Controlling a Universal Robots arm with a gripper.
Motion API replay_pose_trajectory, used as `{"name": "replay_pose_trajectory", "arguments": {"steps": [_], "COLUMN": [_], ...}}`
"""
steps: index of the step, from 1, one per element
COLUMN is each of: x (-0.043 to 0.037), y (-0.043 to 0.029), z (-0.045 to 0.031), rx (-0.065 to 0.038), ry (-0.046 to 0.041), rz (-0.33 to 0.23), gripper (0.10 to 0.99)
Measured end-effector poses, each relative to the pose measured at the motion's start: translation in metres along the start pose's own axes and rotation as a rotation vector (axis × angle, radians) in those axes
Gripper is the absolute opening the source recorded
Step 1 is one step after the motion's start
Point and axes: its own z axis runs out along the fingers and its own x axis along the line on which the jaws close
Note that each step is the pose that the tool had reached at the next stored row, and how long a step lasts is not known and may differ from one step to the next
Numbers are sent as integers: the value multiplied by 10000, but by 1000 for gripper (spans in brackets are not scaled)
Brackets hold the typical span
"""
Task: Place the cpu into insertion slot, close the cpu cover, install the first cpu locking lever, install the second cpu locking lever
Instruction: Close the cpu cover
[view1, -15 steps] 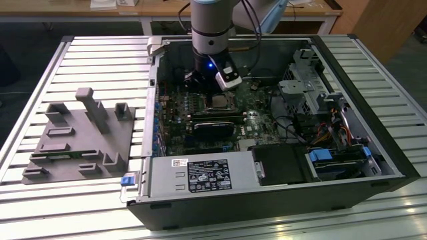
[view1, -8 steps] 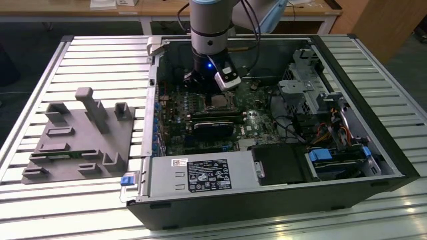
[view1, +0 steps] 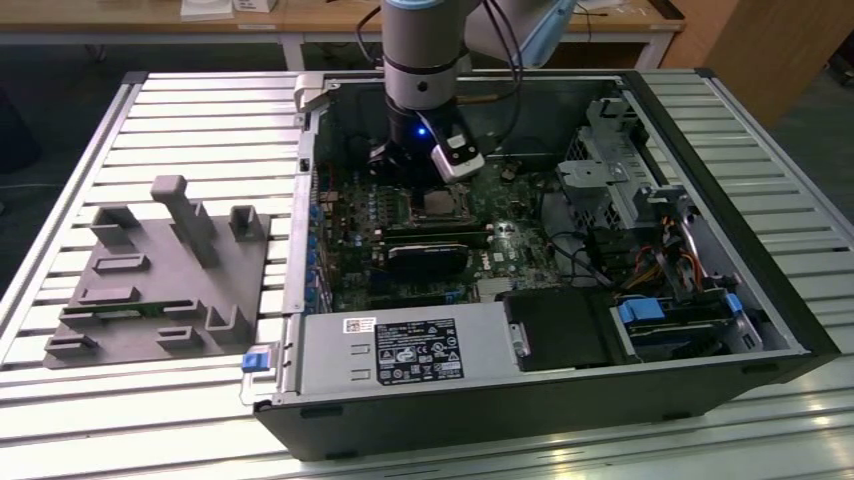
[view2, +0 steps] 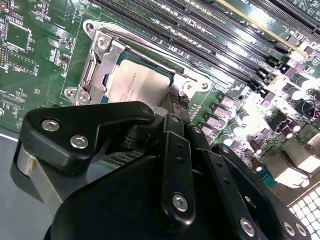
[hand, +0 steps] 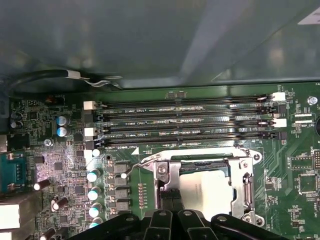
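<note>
A slatted metal tabletop (view1: 200, 100) fills my exterior view, carrying an open computer case (view1: 747, 300) laid on its side, with a grey moulded fixture (view1: 160, 270) at the exterior view's left. My arm (view1: 424, 60) drops straight into the case and the gripper (view1: 416, 185) hangs low over the green motherboard (view1: 347, 275). In both wrist views I see the cpu (hand: 207, 192) (view2: 137, 82) lying flat in the insertion slot (hand: 202, 169), its pale metal top facing up. The cpu cover (hand: 245, 185) (view2: 97, 67) frames it, silver sides flanking the chip, and it looks to be down, though I cannot be sure it sits fully flat. The gripper (hand: 171, 192) (view2: 175, 95) has its 2 dark fingers (hand: 165, 199) pressed close together, with nothing I can make out between them; their tips sit at one edge of the cpu, just inside the cover's side rail. A thin wire lever (hand: 131, 171) sticks out beside the cover toward a row of capacitors (hand: 94, 192). Just beyond the slot run 4 long black memory slots (hand: 185, 120) (view2: 200, 30), side by side.
</note>
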Motion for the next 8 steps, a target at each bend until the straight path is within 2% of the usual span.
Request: {"name": "replay_pose_trajectory", "arguments": {"steps": [8], "x": [-16], "y": [2], "z": [-9], "rx": [1], "ry": [0], "rz": [-12], "gripper": [106]}}
